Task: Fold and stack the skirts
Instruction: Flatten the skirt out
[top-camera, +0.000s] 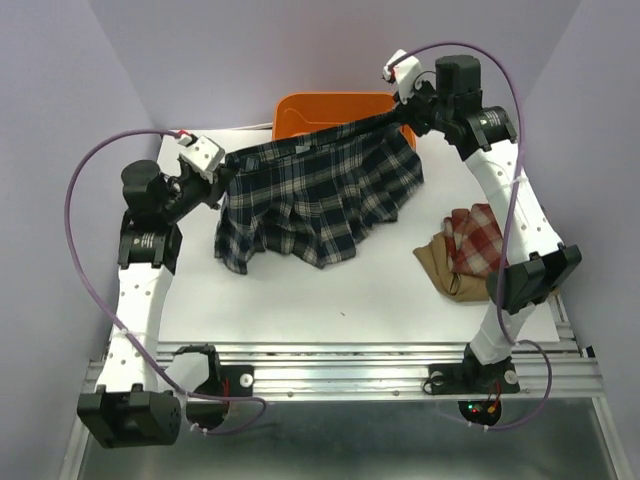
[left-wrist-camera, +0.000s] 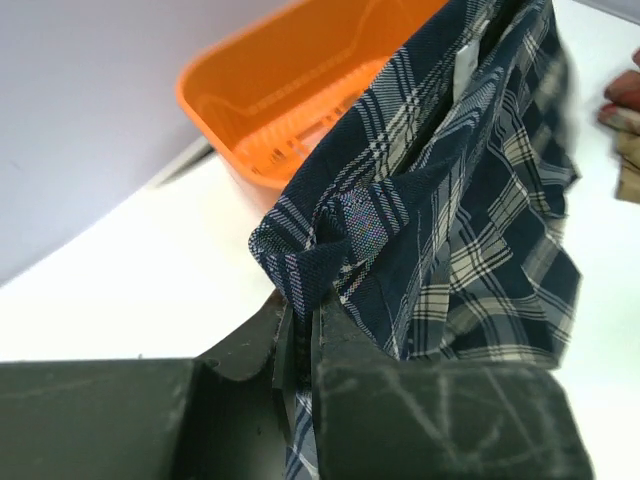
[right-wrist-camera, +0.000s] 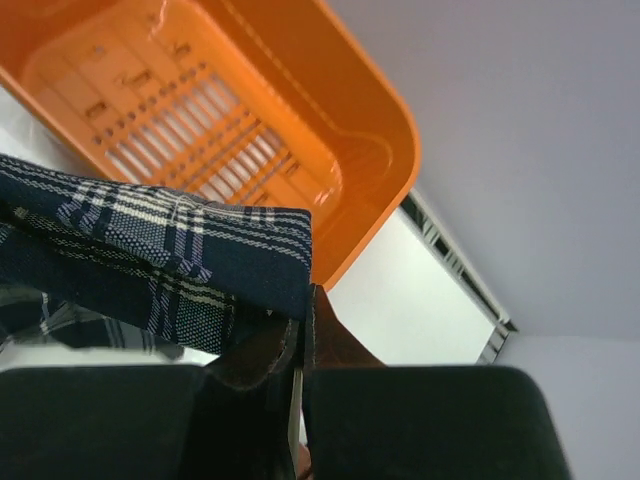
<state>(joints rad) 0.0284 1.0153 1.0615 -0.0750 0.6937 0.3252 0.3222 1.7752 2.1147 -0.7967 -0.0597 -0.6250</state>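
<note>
The navy-green-white plaid pleated skirt hangs stretched by its waistband between both grippers, its hem over the white table. My left gripper is shut on the waistband's left end. My right gripper is shut on the right end, raised near the basket. The red-and-white plaid skirt lies crumpled on the plain tan skirt at the table's right, beside the right arm.
The orange plastic basket stands at the back of the table behind the held skirt; it also shows in the left wrist view and the right wrist view. The white table surface runs to a metal rail in front.
</note>
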